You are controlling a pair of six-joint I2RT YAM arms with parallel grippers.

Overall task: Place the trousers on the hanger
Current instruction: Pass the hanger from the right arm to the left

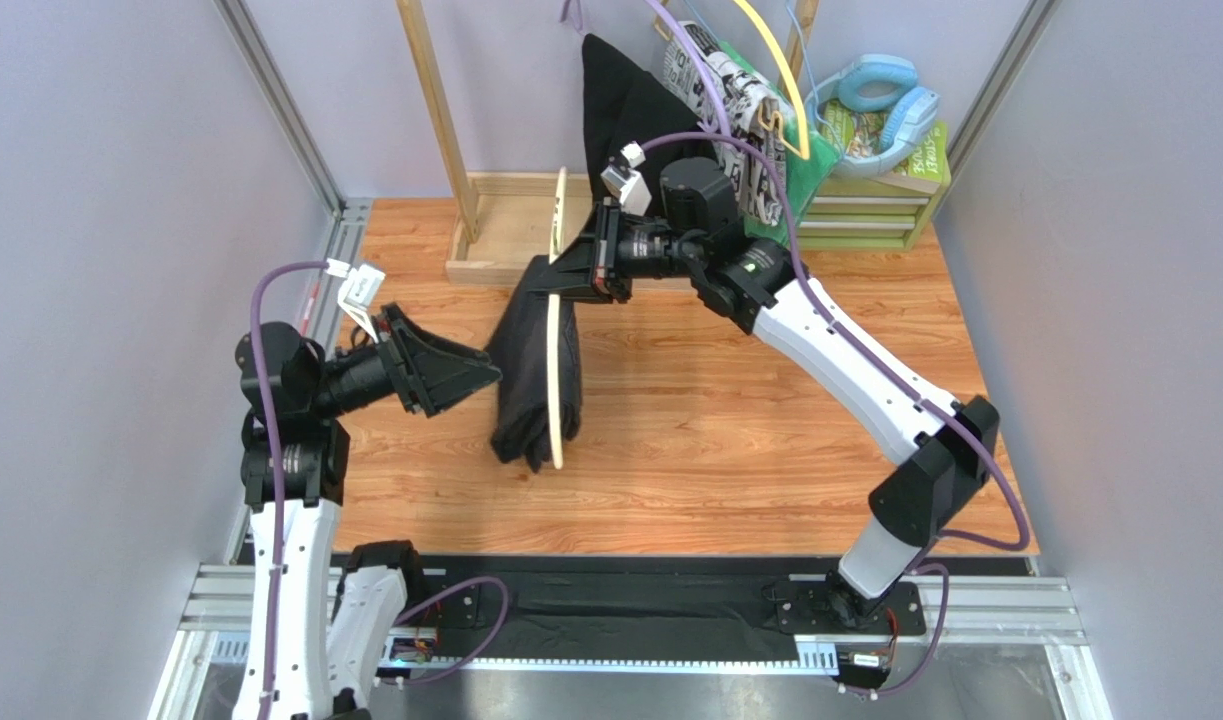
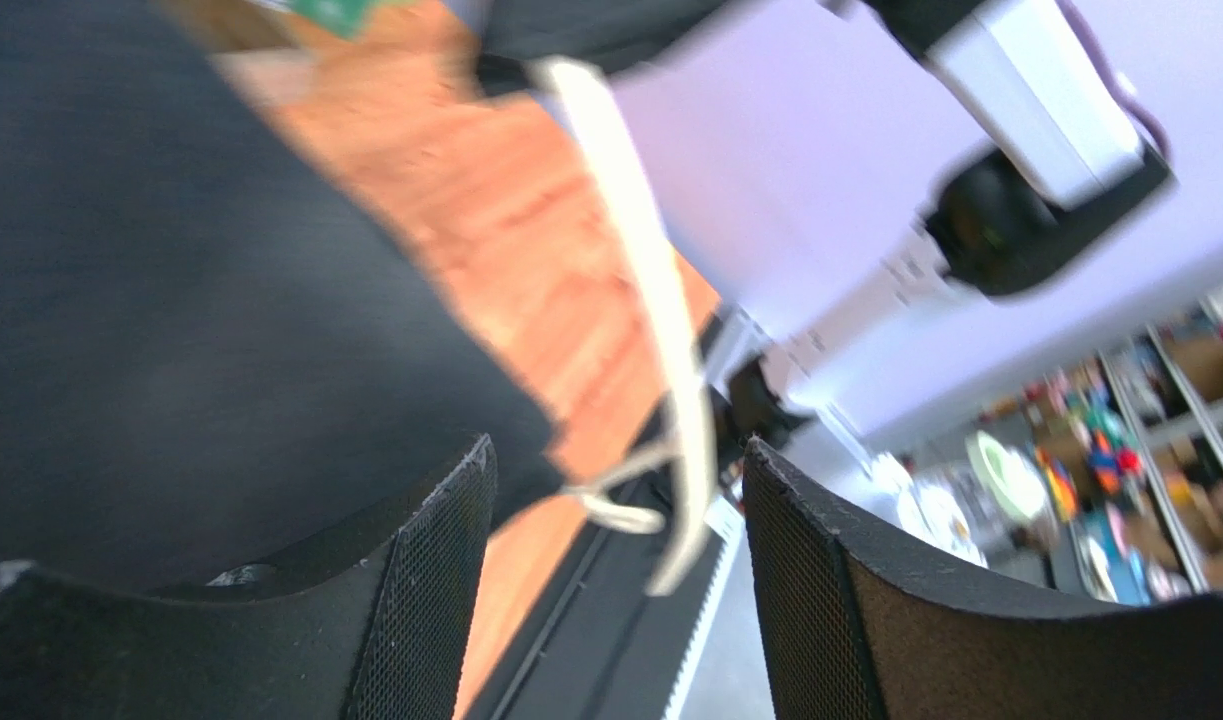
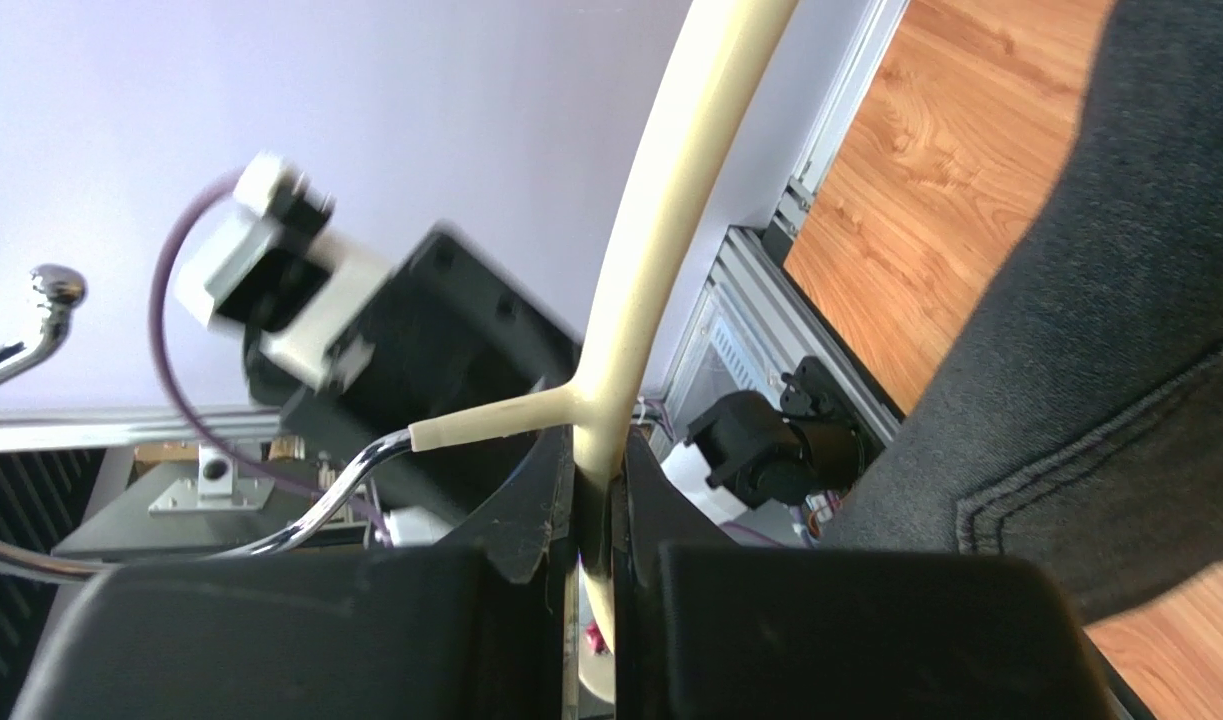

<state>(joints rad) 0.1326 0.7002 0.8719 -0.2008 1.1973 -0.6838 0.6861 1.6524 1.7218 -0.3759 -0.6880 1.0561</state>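
Observation:
The dark trousers (image 1: 535,375) hang folded over the pale cream hanger (image 1: 556,323), held above the wooden table. My right gripper (image 1: 590,270) is shut on the hanger's top beside its metal hook; in the right wrist view the cream bar (image 3: 632,300) runs up from between the closed fingers and the trousers (image 3: 1083,375) fill the right side. My left gripper (image 1: 475,372) is open and empty just left of the hanging trousers. In the left wrist view the trousers (image 2: 167,300) fill the left and the hanger's end (image 2: 677,420) shows blurred between the open fingers.
A wooden rack base (image 1: 505,225) stands at the back. A black garment (image 1: 625,90), a patterned cloth (image 1: 730,90) and a yellow hanger (image 1: 775,68) hang behind the right arm. Green crates (image 1: 873,195) with blue headphones (image 1: 880,98) sit back right.

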